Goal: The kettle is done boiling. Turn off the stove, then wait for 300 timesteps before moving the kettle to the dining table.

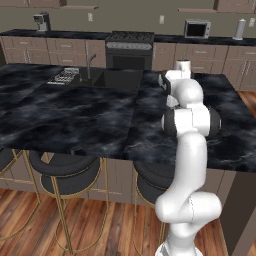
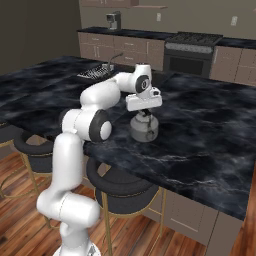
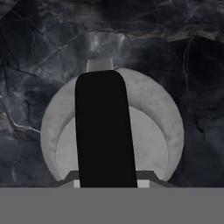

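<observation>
The silver-grey kettle (image 2: 144, 129) stands upright on the black marble dining table (image 2: 210, 125), a little in from its near edge. My gripper (image 2: 145, 116) points straight down onto it from above and is shut on the dark arched handle (image 3: 105, 127). In the hand view, the kettle's domed body (image 3: 155, 131) and short spout (image 3: 99, 64) lie directly beneath. Small fingertips (image 3: 142, 183) hug both sides of the handle. The black stove (image 1: 129, 42) is at the far wall, well away from the arm.
The dining table (image 1: 75, 120) carries a sink with faucet (image 1: 117, 79) and a dish rack (image 1: 64, 76) on its far side. Round dark stools (image 1: 65, 170) line the near edge. A microwave (image 1: 197, 29) and coffee machine (image 1: 42, 21) sit on the wall counter.
</observation>
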You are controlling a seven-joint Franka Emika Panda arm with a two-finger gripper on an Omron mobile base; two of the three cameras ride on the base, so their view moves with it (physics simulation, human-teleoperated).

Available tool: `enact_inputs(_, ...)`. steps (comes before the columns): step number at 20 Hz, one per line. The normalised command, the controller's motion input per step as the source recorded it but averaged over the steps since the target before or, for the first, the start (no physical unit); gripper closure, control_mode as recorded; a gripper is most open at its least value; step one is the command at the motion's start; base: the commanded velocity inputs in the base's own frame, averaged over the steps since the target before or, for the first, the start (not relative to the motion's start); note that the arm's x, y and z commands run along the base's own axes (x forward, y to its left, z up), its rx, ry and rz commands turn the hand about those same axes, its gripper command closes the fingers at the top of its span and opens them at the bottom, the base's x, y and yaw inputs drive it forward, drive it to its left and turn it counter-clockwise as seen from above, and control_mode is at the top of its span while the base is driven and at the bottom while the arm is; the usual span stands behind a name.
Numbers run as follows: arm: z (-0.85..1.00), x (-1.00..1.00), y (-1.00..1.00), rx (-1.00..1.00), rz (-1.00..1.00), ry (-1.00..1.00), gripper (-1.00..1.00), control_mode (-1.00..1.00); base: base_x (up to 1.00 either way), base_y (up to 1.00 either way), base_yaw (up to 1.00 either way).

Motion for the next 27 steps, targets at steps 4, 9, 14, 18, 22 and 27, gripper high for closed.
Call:
enact_inputs(4,-0.31,0.37,0.07,0.00,0.02,0.00,1.00,-1.00,0.00,0.00,0.00)
enact_inputs(9,-0.30,0.31,0.04,0.00,0.02,0.00,1.00,-1.00,0.00,0.00,0.00)
enact_inputs(14,-0.27,0.28,0.04,0.00,0.02,0.00,1.00,-1.00,0.00,0.00,0.00)
enact_inputs(18,-0.27,0.21,0.01,0.00,0.01,0.00,1.00,-1.00,0.00,0.00,0.00)
enact_inputs(22,-0.25,0.10,0.01,0.00,0.00,0.00,1.00,-1.00,0.00,0.00,0.00)
enact_inputs(27,-0.22,0.00,0.09,0.01,0.02,0.07,-1.00,-1.00,0.00,0.00,0.00)
